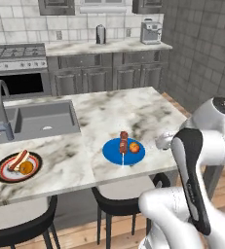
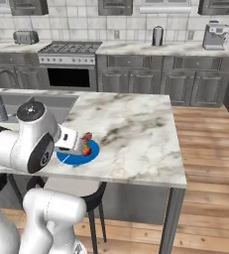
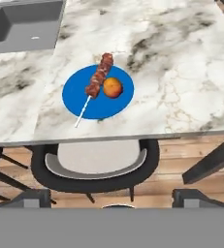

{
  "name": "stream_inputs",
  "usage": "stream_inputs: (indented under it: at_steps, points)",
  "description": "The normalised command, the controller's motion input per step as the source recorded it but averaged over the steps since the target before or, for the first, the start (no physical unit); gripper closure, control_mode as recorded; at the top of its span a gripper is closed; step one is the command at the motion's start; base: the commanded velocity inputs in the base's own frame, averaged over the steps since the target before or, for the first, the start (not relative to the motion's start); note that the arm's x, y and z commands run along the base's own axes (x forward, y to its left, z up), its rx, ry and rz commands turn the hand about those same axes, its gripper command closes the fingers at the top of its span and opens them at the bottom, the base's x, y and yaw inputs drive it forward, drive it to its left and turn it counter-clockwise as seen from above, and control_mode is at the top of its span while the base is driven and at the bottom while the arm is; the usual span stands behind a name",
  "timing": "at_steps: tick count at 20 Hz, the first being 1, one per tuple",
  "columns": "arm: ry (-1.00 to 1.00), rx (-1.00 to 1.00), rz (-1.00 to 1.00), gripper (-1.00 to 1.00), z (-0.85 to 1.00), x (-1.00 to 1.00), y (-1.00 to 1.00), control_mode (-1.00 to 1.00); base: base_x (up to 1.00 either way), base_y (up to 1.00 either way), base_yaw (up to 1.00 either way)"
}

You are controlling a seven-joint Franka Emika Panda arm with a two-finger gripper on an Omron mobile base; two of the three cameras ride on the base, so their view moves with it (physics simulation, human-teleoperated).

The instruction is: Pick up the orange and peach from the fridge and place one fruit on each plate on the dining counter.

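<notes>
1. I see the small round peach (image 3: 113, 87), orange-red with a paler yellow patch, lying on the solid bright blue round plate (image 3: 79, 92) near the front edge of the white-grey marbled stone bench (image 3: 181, 72). It sits just beside a brown-red meat skewer on a pale stick (image 3: 98, 77), and I cannot tell whether the two touch.
2. The plain, evenly orange round orange (image 1: 26, 167) rests on the second plate, the one with the dark rim, red ring and pale centre (image 1: 2, 174), next to a brown-red sausage (image 1: 18, 159). That plate lies well apart to the left, in front of the inset grey sink (image 1: 41, 119).
3. My pincer (image 3: 115, 207) is released and carries nothing, its jaws wide apart. The hand camera looks down on the blue plate and on the dark round stool (image 3: 96, 164) below the bench edge.
4. Judging by how the fruit lie, one sits on each plate, so I take the placing as done or nearly so.
5. Both fruits should be light, and being round, they may roll if nudged. The peach probably bruises under a hard squeeze, while the orange's rind likely tolerates more.
6. If I had to retake either one, I would close gently across its widest part from above, coming at the peach from its side away from the skewer.
</notes>
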Motion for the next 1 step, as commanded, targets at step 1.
stream_inputs:
  at_steps: [1]
  points:
    - [-0.02, 0.00, -0.05, -1.00, 1.00, -0.28, 0.00, -1.00, 0.00, 0.00, 0.00]
